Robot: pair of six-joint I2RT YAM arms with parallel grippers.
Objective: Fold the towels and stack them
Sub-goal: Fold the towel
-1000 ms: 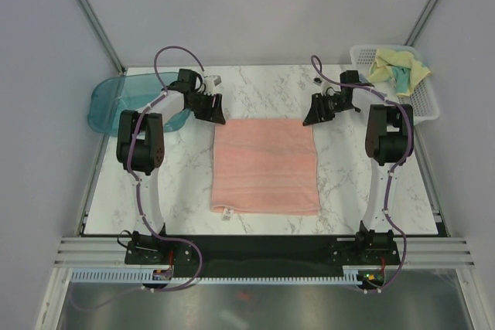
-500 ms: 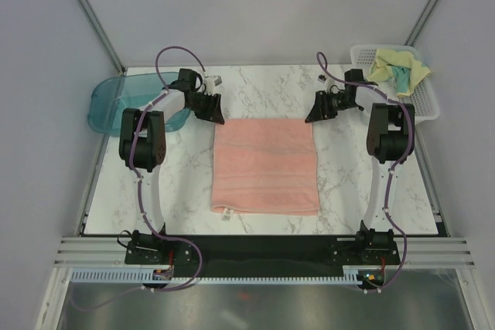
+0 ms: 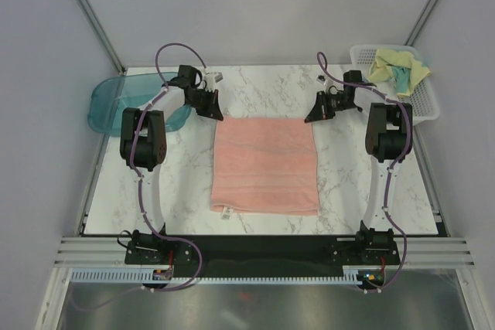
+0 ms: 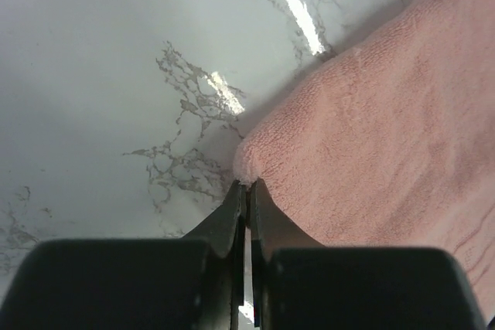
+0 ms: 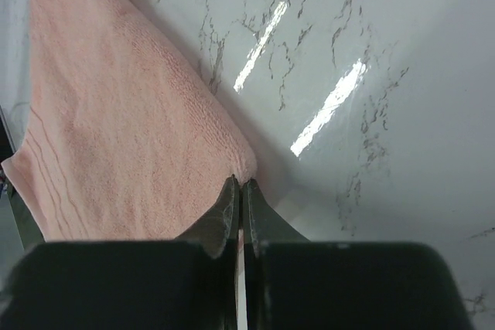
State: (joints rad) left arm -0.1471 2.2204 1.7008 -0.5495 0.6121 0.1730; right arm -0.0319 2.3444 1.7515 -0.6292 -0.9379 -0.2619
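You are working in a robotics lab test cell. Identify it by these features:
- The left arm (image 3: 143, 144) and right arm (image 3: 387, 133) are bolted to a black plate (image 3: 263, 249) at the near edge of the marble-pattern bench (image 3: 263, 90).
- Aluminium profile rails (image 3: 85, 251) and corner posts (image 3: 89, 13) frame the cell.
- A slotted cable duct (image 3: 255, 276) runs along the front.
- Plain pale panels (image 3: 255, 5) enclose the bench.

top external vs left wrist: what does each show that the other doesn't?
Top only: the whole pink towel lying flat, teal tray, white basket holding a yellow towel, right pincer. Left wrist only: close-up of the left pincer shut, pinching the towel's far-left corner. Both: pink towel on the marble table.
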